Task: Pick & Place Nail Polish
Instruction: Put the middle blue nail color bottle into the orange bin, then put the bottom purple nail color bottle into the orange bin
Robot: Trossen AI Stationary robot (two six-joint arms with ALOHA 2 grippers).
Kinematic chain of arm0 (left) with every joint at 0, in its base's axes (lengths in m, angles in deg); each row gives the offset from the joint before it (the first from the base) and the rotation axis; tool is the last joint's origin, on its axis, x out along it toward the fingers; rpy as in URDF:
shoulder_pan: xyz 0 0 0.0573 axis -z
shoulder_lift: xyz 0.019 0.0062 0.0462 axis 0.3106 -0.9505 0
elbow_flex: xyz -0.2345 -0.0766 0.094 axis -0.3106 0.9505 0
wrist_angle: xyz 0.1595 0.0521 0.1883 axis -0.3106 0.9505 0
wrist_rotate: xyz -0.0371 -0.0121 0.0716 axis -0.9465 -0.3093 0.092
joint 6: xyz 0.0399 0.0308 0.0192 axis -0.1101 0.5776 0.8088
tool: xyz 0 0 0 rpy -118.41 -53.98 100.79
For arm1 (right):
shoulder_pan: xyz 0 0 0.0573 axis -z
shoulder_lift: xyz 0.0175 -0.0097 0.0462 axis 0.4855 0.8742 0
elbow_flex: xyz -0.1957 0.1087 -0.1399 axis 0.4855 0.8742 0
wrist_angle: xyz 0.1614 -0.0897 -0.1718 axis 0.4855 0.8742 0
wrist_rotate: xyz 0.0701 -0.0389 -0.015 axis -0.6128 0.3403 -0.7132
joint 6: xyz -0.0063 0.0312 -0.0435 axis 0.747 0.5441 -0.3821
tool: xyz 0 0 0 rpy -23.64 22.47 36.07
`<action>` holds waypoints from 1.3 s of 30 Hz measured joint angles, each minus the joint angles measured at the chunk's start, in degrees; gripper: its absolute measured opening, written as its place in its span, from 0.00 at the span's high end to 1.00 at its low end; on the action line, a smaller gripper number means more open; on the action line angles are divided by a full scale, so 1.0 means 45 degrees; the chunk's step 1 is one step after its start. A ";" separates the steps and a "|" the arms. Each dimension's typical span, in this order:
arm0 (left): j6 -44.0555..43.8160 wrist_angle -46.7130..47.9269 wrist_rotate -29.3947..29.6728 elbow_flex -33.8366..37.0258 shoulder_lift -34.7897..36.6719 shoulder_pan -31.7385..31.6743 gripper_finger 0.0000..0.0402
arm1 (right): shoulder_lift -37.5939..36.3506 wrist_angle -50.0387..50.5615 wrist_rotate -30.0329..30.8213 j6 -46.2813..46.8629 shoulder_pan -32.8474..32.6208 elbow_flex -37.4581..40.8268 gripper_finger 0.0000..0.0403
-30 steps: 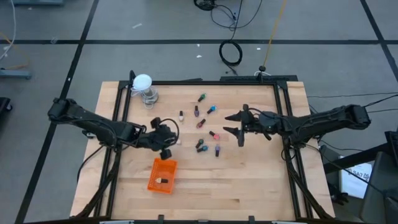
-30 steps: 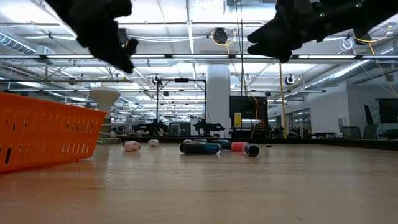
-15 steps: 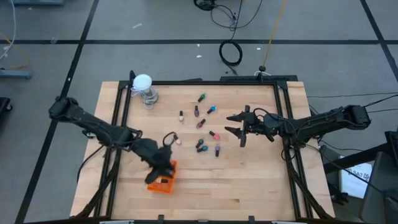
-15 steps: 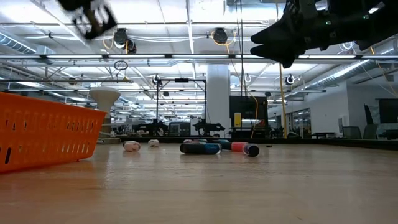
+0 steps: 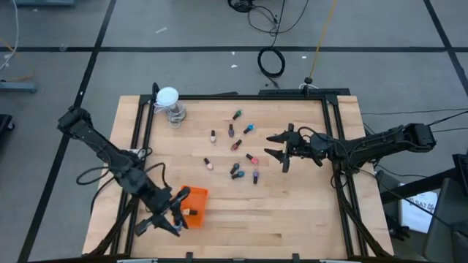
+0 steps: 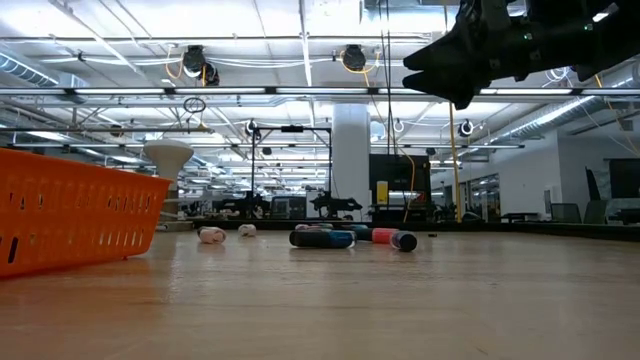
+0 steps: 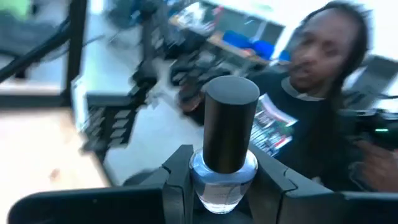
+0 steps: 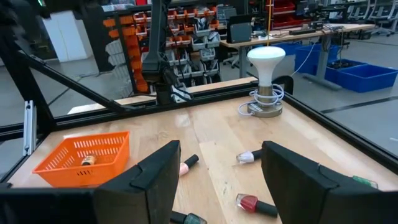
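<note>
The left gripper [image 5: 173, 218] is clamping a pale nail polish bottle [image 7: 224, 163] beside the orange tray [image 5: 196, 196] near the tabletop's [image 5: 292, 212] front-left corner. The right gripper [image 5: 276, 150] is hovering with fingers spread to the right of the scattered bottles [image 5: 241, 153] mid-table.

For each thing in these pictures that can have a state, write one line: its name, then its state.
left gripper: shut on a clear nail polish bottle, beside the tray
right gripper: open, holding nothing, above the table
orange tray: one bottle inside
loose nail polish bottles: lying on the table
white ball: on its stand
</note>
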 joint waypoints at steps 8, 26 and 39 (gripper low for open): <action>-0.2937 0.4074 0.2679 0.0007 -0.0286 0.0541 0.77 | 0.0000 -0.0100 0.0003 0.0000 0.0000 0.0000 0.48; -0.5051 0.8690 0.4458 0.0010 -0.3077 0.0279 0.69 | 0.0005 -0.0236 -0.0002 0.0005 0.0000 0.0000 0.48; -0.6215 1.0006 0.4404 0.0010 -0.3548 -0.0521 0.61 | 0.0004 -0.0236 -0.0050 0.0176 0.0005 0.0000 0.48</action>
